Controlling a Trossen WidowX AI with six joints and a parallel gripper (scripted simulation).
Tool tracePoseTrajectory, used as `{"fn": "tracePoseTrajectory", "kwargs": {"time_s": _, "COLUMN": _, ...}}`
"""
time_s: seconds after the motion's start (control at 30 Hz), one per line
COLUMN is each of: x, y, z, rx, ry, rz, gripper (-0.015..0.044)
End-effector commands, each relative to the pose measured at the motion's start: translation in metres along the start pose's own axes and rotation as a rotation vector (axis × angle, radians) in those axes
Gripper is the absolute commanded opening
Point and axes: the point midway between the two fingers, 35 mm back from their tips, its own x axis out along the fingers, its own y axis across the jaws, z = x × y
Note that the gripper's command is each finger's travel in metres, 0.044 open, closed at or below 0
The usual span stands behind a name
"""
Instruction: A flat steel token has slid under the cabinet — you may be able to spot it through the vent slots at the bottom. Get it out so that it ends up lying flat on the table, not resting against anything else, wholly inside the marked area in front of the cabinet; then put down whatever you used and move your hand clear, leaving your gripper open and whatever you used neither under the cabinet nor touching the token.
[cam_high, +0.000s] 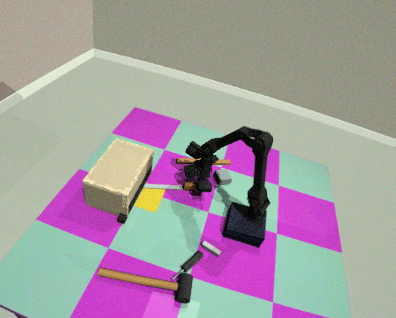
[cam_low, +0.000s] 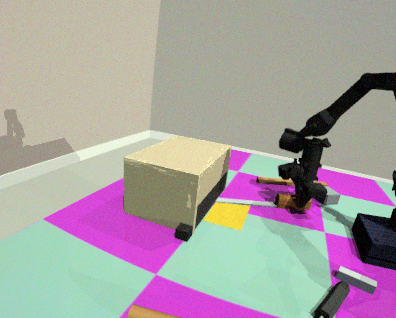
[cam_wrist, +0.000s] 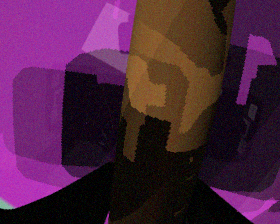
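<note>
The cream cabinet (cam_high: 117, 160) (cam_low: 160, 192) stands at the left, with a dark opening along the bottom of its front. My gripper (cam_high: 200, 188) (cam_low: 301, 201) (cam_wrist: 150, 177) is low over the table in front of it, shut on the orange-brown handle (cam_high: 188, 186) (cam_low: 284, 201) (cam_wrist: 170, 95) of a long flat-bladed tool. The tool's pale blade (cam_high: 164, 187) (cam_low: 247, 202) points at the cabinet, and its far end reaches the front opening; whether it goes inside is unclear. The yellow marked area (cam_high: 150, 200) (cam_low: 227, 216) lies beside the blade in front of the cabinet. The token cannot be made out.
A wooden stick (cam_high: 224, 162) (cam_low: 267, 180) lies behind the gripper, with a grey block (cam_high: 223, 176) (cam_low: 332, 196) nearby. A black block (cam_high: 122, 218) (cam_low: 183, 232) sits at the cabinet's near corner. A mallet (cam_high: 140, 280), a dark-handled tool (cam_high: 192, 261) and a pale bar (cam_high: 211, 248) (cam_low: 356, 280) lie nearer the camera.
</note>
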Motion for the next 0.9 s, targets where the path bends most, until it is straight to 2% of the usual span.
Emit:
{"fn": "tracePoseTrajectory", "kwargs": {"time_s": 0.0, "x": 0.001, "y": 0.0, "z": -0.009, "rx": -0.004, "ry": 0.002, "rz": 0.001, "gripper": 0.0}}
{"fn": "tracePoseTrajectory", "kwargs": {"time_s": 0.6, "x": 0.001, "y": -0.002, "z": -0.038, "rx": -0.004, "ry": 0.005, "rz": 0.001, "gripper": 0.0}}
{"fn": "tracePoseTrajectory", "kwargs": {"time_s": 0.87, "x": 0.0, "y": -0.005, "z": -0.035, "rx": 0.0, "ry": 0.003, "rz": 0.0, "gripper": 0.0}}
